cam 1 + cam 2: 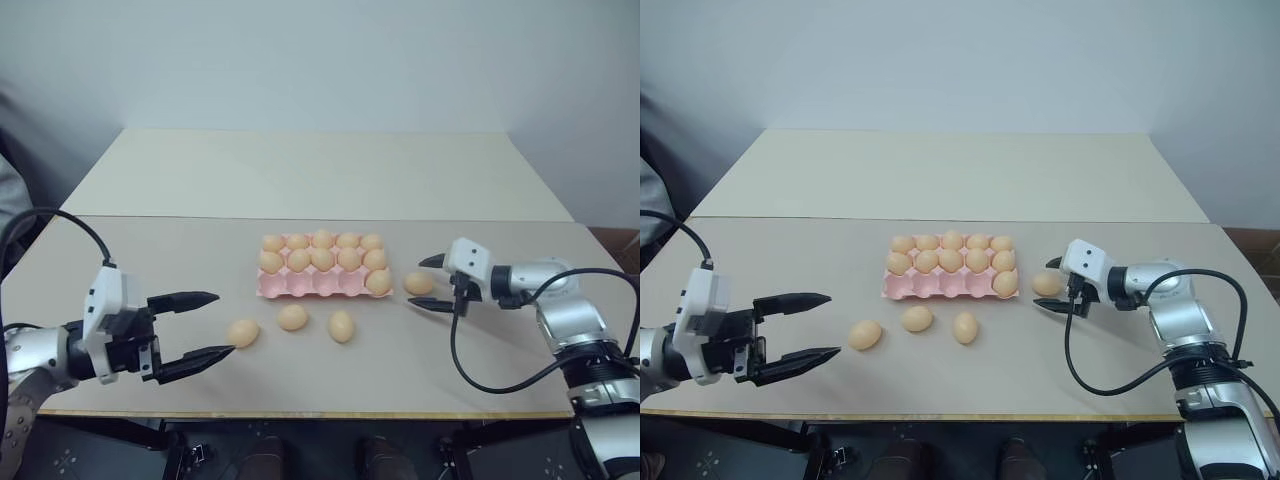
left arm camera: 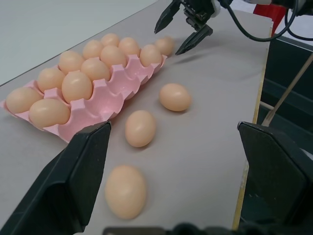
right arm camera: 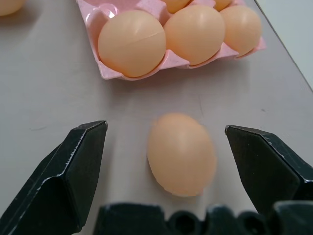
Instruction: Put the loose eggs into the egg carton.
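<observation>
While the left gripper (image 1: 205,327) waits spread at lower left, the right gripper (image 1: 436,283), fingers apart, straddles a loose egg (image 1: 418,284) beside the egg carton (image 1: 300,287); closing comes next.

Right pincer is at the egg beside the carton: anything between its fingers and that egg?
Nothing visible. The right pincer is open with the egg lying on the table between its fingers, bare gaps on both sides. The carton lies just beyond the egg.
</observation>
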Motion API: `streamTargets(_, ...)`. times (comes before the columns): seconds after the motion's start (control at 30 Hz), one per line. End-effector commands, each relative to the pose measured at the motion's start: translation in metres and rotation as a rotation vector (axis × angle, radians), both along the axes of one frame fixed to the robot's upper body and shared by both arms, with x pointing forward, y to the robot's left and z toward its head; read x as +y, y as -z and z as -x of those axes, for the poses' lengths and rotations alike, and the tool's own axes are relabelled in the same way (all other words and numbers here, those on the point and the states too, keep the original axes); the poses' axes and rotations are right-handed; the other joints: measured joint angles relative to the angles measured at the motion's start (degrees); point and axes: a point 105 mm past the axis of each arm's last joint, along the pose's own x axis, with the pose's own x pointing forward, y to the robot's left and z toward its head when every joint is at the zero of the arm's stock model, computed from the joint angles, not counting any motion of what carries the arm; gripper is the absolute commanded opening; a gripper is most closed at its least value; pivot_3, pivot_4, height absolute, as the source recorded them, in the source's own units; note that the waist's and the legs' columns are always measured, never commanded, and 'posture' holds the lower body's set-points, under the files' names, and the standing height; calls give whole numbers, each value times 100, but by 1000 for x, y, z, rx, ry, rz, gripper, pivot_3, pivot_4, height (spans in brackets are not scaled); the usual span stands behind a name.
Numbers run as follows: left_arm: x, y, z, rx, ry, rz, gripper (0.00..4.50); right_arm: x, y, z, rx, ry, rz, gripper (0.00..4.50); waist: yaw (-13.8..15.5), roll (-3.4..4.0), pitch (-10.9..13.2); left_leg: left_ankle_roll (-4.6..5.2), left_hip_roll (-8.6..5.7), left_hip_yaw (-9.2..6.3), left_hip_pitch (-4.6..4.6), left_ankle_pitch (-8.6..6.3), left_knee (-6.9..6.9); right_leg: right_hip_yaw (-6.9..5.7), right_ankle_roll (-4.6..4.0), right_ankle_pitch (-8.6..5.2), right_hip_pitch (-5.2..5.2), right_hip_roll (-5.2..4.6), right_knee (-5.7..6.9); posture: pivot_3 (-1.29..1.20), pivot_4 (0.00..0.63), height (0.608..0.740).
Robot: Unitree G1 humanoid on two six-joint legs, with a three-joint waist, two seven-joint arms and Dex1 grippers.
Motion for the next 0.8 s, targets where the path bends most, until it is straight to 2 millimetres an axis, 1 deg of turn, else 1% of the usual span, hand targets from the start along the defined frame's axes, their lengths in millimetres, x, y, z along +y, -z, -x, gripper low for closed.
streamTargets(0.03,-5,-7,1,-26,32,7,4500,-1,-8,-10,-55,5,12,4473,-12,0,0,0,0,0,0,0,0,0,8,5,0,0,0,0,150,740)
streamTargets(0.17,-6,-6,1,-25,34,7,4500,-1,-4,-17,-51,13,14,4473,-55,0,0,0,0,0,1,0,0,0,7,6,1,0,0,0,150,740)
streamTargets(0.37,-3,-5,2,-23,21,0,4500,-3,-2,-19,-61,3,4,4473,-105,0,0,0,0,-2,1,0,0,0,18,14,1,2,0,0,150,740)
streamTargets(0.47,-3,-5,2,-23,18,-1,4500,-1,-1,-23,-71,12,-20,3891,-111,0,0,0,1,-2,2,0,-1,0,19,14,2,2,0,0,150,740)
streamTargets(0.57,-3,-4,2,-22,16,-1,4500,0,-2,-26,-73,22,-29,2907,-132,0,0,0,1,-2,4,0,0,2,15,17,2,3,2,0,150,740)
streamTargets(0.63,-2,-4,2,-21,14,-4,4500,0,-1,-27,-75,24,-26,2168,-125,0,0,1,2,-2,6,0,0,2,14,17,2,4,4,0,150,740)
streamTargets(0.67,-2,-3,2,-20,13,-6,4500,-1,0,-27,-75,27,-23,1962,-125,0,0,1,2,-2,6,0,0,2,14,17,2,4,4,0,150,740)
streamTargets(0.8,-2,-3,3,-19,14,-5,4500,-5,2,-27,-77,36,-14,1854,-122,0,0,1,2,-2,5,0,0,2,15,17,2,4,3,0,150,740)
